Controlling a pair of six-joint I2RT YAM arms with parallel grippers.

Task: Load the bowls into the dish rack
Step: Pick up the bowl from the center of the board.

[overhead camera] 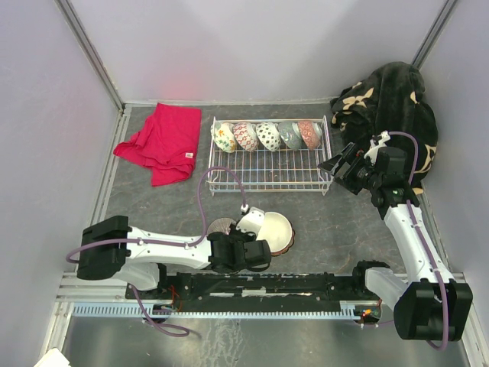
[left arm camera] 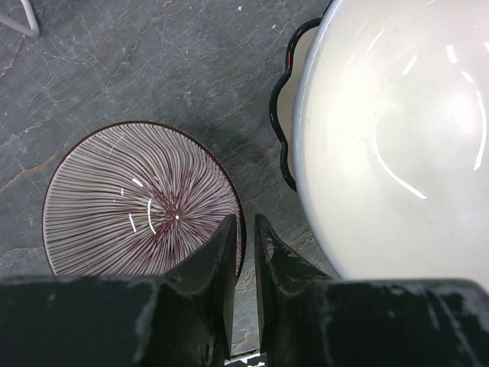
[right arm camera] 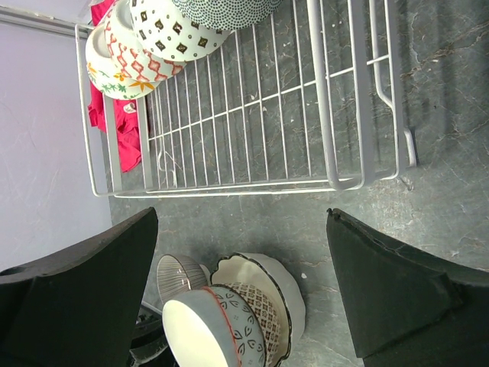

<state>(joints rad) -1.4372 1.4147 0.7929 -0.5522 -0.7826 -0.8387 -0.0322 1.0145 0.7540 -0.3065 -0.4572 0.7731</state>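
Note:
The white wire dish rack (overhead camera: 269, 188) (right arm camera: 342, 92) stands at the back centre, with several patterned bowls (overhead camera: 267, 136) (right arm camera: 164, 34) on edge along its far side. In front of it lies a striped bowl (overhead camera: 220, 226) (left arm camera: 130, 202) (right arm camera: 177, 274), beside a stack of bowls (overhead camera: 278, 232) (right arm camera: 256, 310). The stack's top bowl (left arm camera: 397, 138) is white inside and rests in a wavy black-rimmed one (left arm camera: 284, 115). My left gripper (overhead camera: 243, 233) (left arm camera: 244, 225) hovers between them, jaws a narrow slit apart over the striped bowl's rim, holding nothing. My right gripper (overhead camera: 341, 169) (right arm camera: 241, 215) is wide open and empty, right of the rack.
A red cloth (overhead camera: 162, 141) (right arm camera: 126, 138) lies left of the rack. A dark flowered blanket (overhead camera: 393, 95) is heaped in the back right corner behind my right arm. Grey walls close in on three sides.

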